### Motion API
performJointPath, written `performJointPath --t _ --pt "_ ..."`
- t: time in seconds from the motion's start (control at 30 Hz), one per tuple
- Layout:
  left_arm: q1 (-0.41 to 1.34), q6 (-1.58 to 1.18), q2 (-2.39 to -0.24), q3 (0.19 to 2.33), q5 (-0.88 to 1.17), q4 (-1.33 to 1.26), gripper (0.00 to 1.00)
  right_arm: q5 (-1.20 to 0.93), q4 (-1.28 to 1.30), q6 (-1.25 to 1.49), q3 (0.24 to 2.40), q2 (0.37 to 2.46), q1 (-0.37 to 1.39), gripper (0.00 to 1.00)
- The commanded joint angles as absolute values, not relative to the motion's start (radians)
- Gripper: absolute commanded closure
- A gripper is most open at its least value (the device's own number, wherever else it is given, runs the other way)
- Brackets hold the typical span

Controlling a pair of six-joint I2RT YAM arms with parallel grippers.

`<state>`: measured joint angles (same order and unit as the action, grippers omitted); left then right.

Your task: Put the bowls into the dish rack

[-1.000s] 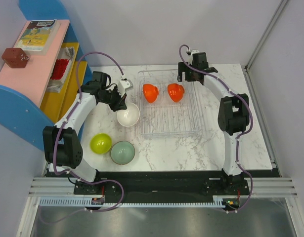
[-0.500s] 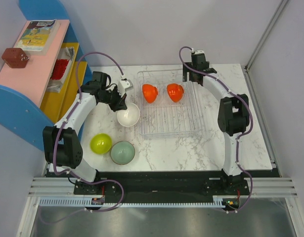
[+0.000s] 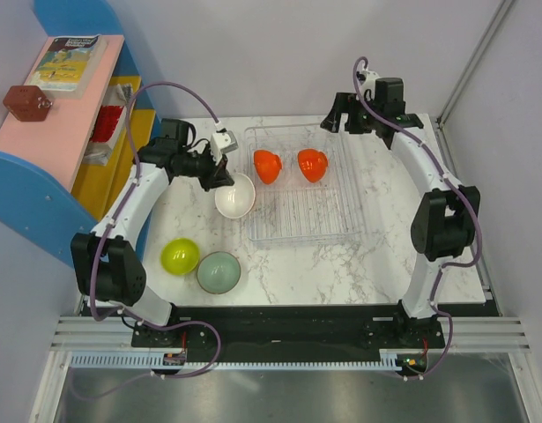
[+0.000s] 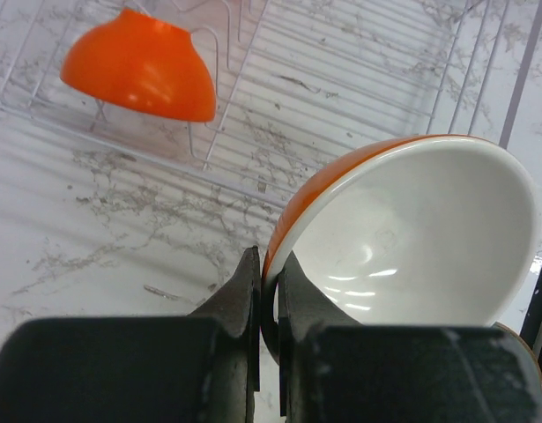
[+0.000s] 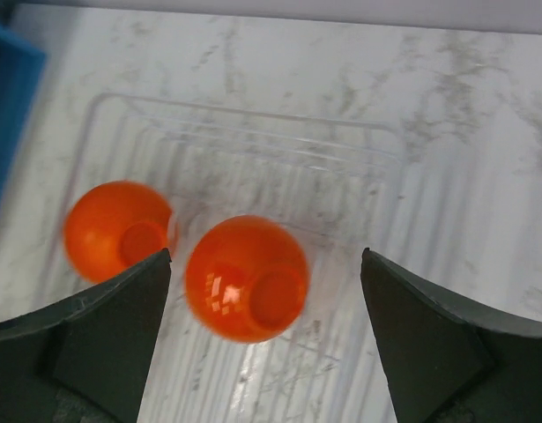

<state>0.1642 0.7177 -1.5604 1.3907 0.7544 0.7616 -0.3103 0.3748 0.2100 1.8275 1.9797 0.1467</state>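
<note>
the left tool (image 4: pixel 268 264) is pinched narrow on the rim of the white-inside bowl (image 4: pixel 412 238), one finger inside and one outside. the bowl hangs tilted off the bench (image 3: pixel 385 264), just beside the left wall of the dish rack (image 3: pixel 306 211). the right tool (image 5: pixel 265 256) is spread wide and holds nothing. it hovers over the rack's upper right corner in the top view.

five bowls show in all. two sit in the rack's upper row, well apart from each other: the left red-orange bowl (image 3: pixel 268 166) and the right red-orange bowl (image 3: pixel 312 165). two more rest on the bench at lower left, the lime-yellow bowl (image 3: pixel 180 256) touching or nearly touching the grey-green bowl (image 3: pixel 219 271). the fifth is the held one (image 3: pixel 235 196).

the rack's lower two thirds are bare ribs. open marble lies to the right of the rack and below it. the shelf unit (image 3: pixel 68 132) crowds the upper left.

compared with a second ago, the white-inside bowl has risen, tipped and shifted toward the rack. the right arm has swung out to the upper right, away from the rack's top edge.
</note>
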Motion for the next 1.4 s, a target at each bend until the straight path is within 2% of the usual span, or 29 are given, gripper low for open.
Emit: performJointPath --t 0.0,0.07,0.4,0.57,0.8,1.37 --pt "0.186 0.68 -1.568 1.5 0.885 0.741 0.98 -0.806 0.368 0.3 1.75 1.882 0.144 0.05" --pt "0.21 0.664 -1.606 1.535 0.865 0.742 0.98 -0.947 0.37 0.325 1.704 1.865 0.147 0.07" --pt "0.342 0.62 -1.822 1.776 0.677 0.742 0.98 -1.124 0.296 0.357 1.507 1.755 0.196 0.02" --pt "0.385 0.603 -1.867 1.848 0.618 0.742 0.98 -1.14 0.126 0.487 1.373 1.7 0.218 0.02" --pt "0.436 0.598 -1.891 1.876 0.555 0.741 0.98 -1.115 0.068 0.537 1.327 1.687 0.278 0.02" --pt "0.468 0.574 -1.809 1.855 0.657 0.746 0.98 -1.078 0.103 0.48 1.365 1.758 0.293 0.02"
